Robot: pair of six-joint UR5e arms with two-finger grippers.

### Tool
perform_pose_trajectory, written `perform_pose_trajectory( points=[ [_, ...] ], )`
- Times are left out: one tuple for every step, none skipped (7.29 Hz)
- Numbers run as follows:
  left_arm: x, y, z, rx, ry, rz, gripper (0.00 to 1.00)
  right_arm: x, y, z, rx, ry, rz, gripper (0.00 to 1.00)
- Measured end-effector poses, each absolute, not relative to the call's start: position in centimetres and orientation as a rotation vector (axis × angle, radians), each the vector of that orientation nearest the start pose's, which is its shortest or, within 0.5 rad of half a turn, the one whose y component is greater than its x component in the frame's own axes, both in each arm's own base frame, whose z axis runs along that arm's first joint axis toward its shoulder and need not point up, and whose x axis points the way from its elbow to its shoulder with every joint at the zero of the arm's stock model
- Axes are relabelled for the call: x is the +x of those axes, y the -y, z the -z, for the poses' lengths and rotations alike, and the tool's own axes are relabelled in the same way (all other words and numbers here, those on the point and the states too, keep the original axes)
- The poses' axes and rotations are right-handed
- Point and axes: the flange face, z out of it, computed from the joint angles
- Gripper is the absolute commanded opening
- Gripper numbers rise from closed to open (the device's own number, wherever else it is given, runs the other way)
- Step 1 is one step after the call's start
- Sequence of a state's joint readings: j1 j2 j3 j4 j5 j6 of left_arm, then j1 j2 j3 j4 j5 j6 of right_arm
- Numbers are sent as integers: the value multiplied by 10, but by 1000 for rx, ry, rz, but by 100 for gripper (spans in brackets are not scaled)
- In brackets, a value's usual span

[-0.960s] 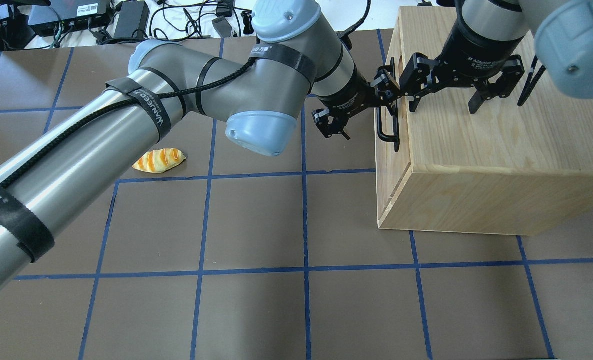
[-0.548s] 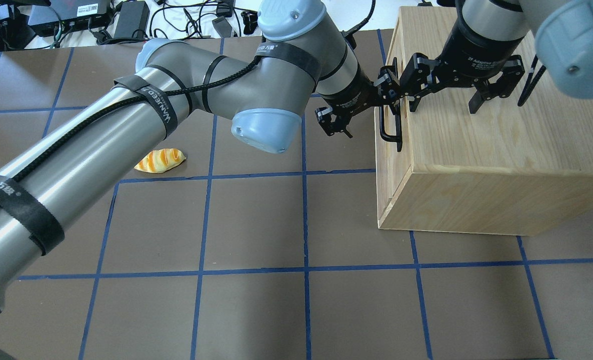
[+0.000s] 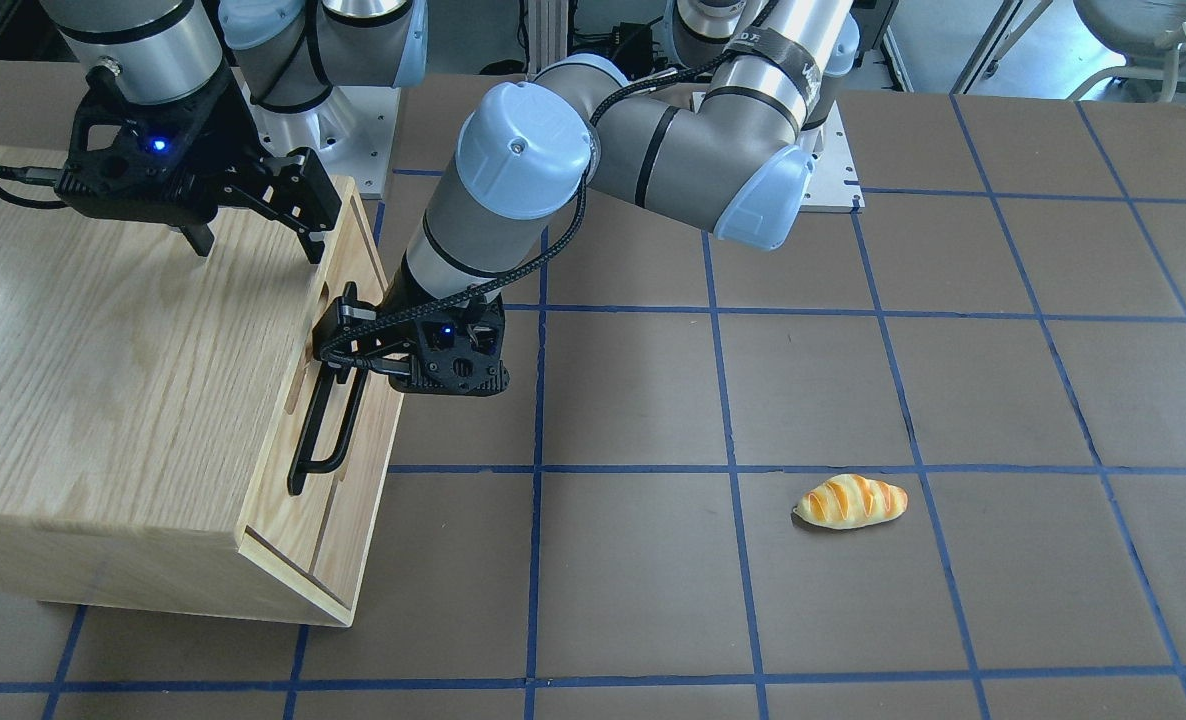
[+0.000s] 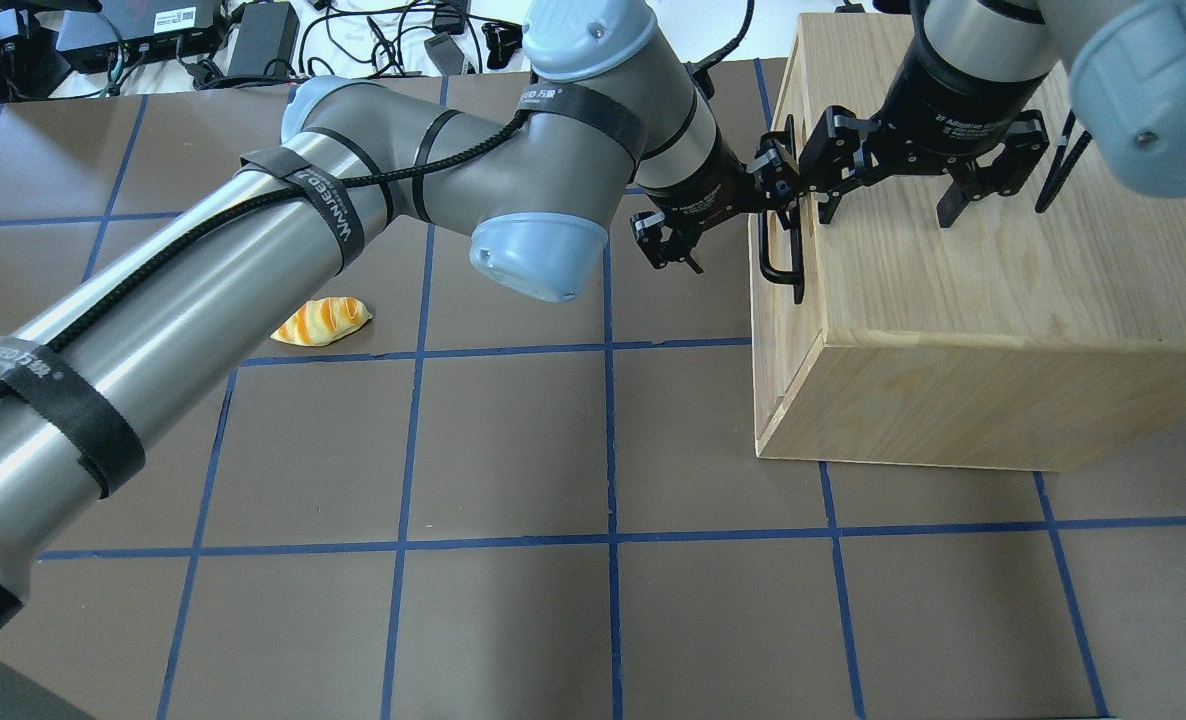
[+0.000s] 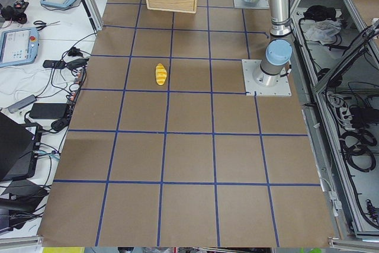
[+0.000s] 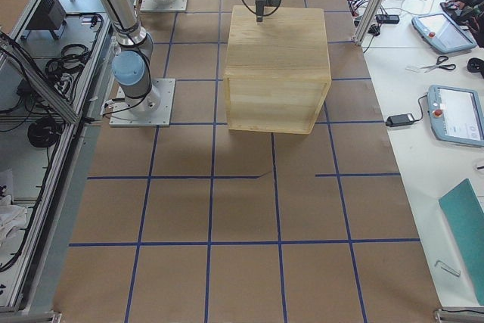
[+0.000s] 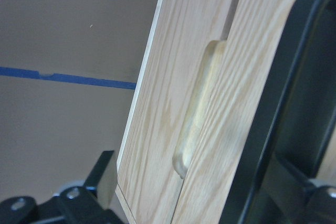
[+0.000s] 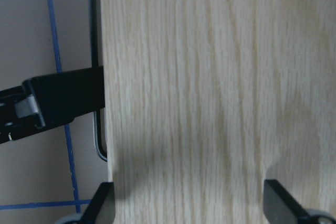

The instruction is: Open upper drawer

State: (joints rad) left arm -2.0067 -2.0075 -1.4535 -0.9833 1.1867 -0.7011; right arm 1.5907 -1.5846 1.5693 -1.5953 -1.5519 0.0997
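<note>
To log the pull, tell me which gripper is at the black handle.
The left gripper, at the upper drawer front by the black bar handle; the right gripper is open over the box top.

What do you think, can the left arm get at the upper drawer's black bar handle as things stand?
Probably yes: the left gripper is open right at one end of the handle on the upper drawer, with nothing between them. The right gripper sits over the box top, clear of it.

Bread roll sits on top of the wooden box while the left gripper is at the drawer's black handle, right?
No: the bread roll lies on the table, apart from the wooden box; the front-facing view shows it. The left gripper is at the black handle.
</note>
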Motion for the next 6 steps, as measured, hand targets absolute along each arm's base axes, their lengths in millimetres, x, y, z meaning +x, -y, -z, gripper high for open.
perform_pose_trajectory(
  points=[
    [-439,538,-362,-380,-3585,34,100,145,487,-498,124,-3118,60,100],
    [-438,538,-362,-377,-3581,42,100,145,487,-498,124,-3117,60,100],
    [-436,539,-363,-361,-3569,65,100,145,487,-498,124,-3117,60,100],
    [-434,541,-366,-342,-3558,93,100,145,487,-498,124,-3117,60,100],
    [-434,544,-371,-332,-3555,115,100,145,487,-498,124,-3117,60,100],
    [-433,546,-375,-325,-3555,130,100,145,487,-498,124,-3117,60,100]
  ],
)
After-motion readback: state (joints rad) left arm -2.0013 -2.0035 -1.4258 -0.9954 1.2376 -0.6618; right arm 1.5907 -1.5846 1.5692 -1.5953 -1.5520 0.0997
